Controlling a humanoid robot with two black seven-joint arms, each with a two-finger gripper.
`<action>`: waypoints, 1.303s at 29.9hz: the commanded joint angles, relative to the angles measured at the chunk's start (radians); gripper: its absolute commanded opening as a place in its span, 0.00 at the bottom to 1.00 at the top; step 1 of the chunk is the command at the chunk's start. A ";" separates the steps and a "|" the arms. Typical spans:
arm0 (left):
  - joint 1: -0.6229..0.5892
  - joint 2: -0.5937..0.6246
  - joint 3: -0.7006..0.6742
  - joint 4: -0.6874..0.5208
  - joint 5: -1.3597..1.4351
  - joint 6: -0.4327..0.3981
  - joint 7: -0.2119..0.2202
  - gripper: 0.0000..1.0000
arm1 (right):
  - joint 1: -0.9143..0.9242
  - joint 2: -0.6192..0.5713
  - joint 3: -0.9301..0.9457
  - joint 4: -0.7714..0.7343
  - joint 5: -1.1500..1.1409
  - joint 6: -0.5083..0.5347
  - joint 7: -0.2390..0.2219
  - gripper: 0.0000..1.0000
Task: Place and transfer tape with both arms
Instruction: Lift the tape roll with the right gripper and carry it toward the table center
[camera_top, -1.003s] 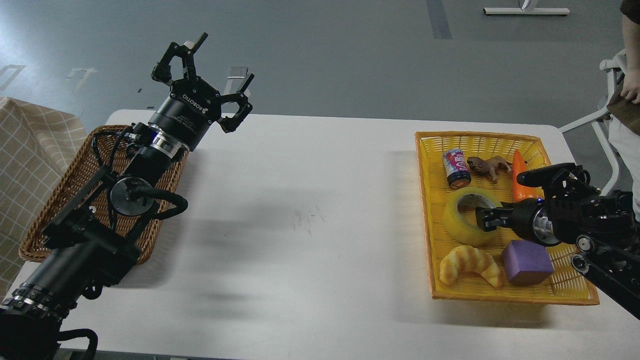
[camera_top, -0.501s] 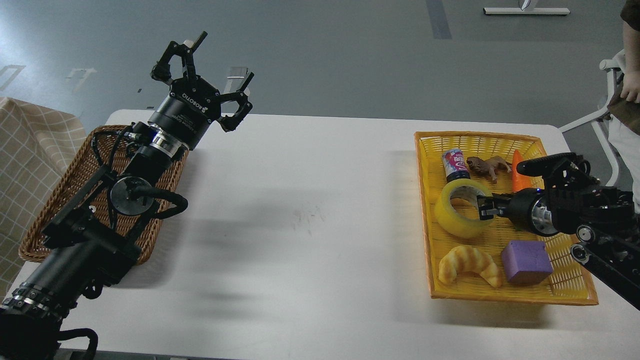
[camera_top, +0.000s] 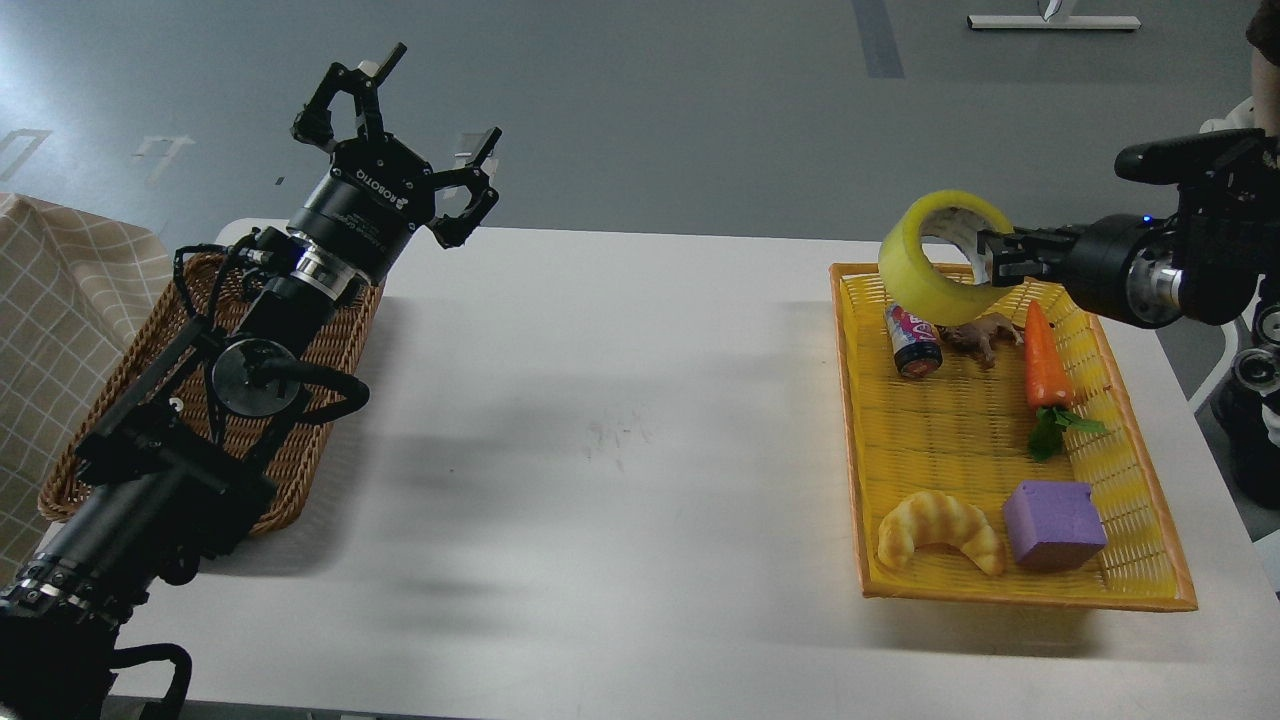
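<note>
The yellow tape roll (camera_top: 925, 270) hangs in the air above the far end of the yellow basket (camera_top: 1010, 590), held by its right rim. My right gripper (camera_top: 990, 258) comes in from the right and is shut on that rim, one finger inside the grey-white core. My left gripper (camera_top: 400, 110) is open and empty, raised above the table's far left corner, over the far end of the brown wicker basket (camera_top: 90, 440).
In the yellow basket lie a small can (camera_top: 912, 340), a brown toy animal (camera_top: 980, 335), a carrot (camera_top: 1045, 365), a croissant (camera_top: 938, 530) and a purple block (camera_top: 1055, 523). The white table (camera_top: 600, 450) lies between the baskets. A checked cloth (camera_top: 60, 300) hangs at left.
My right gripper has lifted the tape roll up out of the yellow basket, uncovering the carrot. My left arm has shifted slightly up and left, still open.
</note>
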 joint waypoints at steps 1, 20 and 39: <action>0.001 -0.002 -0.001 0.000 0.000 0.000 -0.002 0.98 | 0.025 0.046 -0.001 -0.001 0.002 0.000 0.000 0.00; 0.004 -0.008 -0.027 -0.006 -0.005 0.000 -0.002 0.98 | 0.108 0.333 -0.134 -0.064 -0.006 0.000 -0.009 0.00; 0.001 -0.011 -0.027 -0.018 -0.005 0.000 -0.002 0.98 | 0.137 0.560 -0.228 -0.248 -0.012 0.000 -0.011 0.00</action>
